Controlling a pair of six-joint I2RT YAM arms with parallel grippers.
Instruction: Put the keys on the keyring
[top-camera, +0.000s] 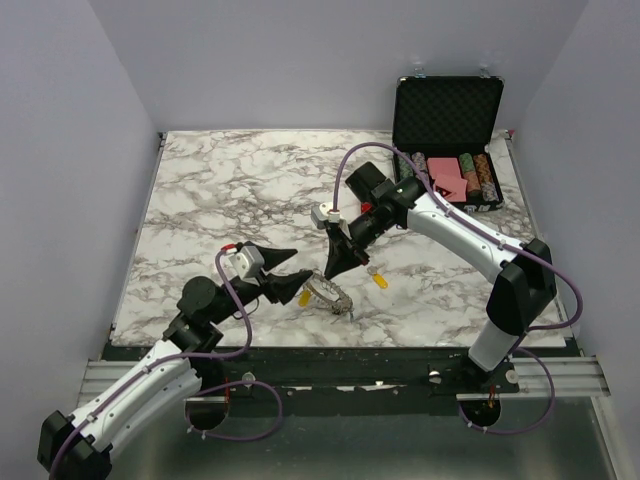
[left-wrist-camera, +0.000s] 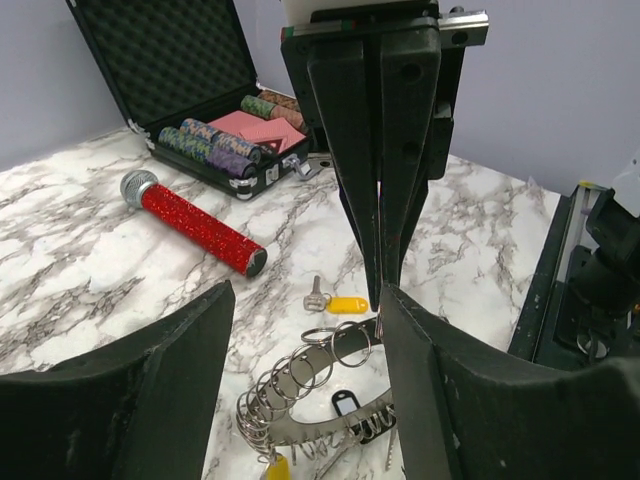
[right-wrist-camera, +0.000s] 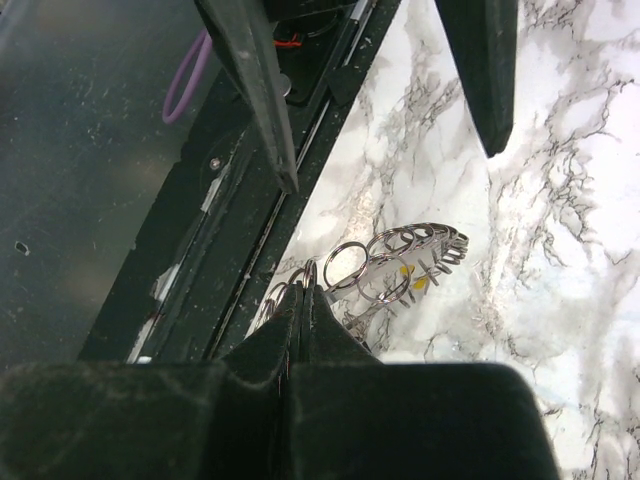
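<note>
Left gripper (left-wrist-camera: 305, 290): fingers (left-wrist-camera: 150, 400) are matt black plastic, faintly grainy, with pale scuffs.
Right gripper (left-wrist-camera: 380, 300): same matt black, with smoother faces.
Between the left fingers: keyring (left-wrist-camera: 310, 385), thin bright metal wire, polished and glinting.
Just beyond the left fingertips: key (left-wrist-camera: 338, 304), dull silver metal blade with a glossy yellow plastic head.
Ahead-left of the left gripper: cylinder (left-wrist-camera: 200, 228), rough sparkling red glitter skin, silver mesh cap.
Table (left-wrist-camera: 70, 290): marble-look, smooth, low sheen.
Far ahead of the left gripper: case (left-wrist-camera: 165, 55), matt black egg-crate foam in the lid, shiny metal trim.
Ahead of the right gripper: cable (right-wrist-camera: 185, 80), glossy purple sheath.
</note>
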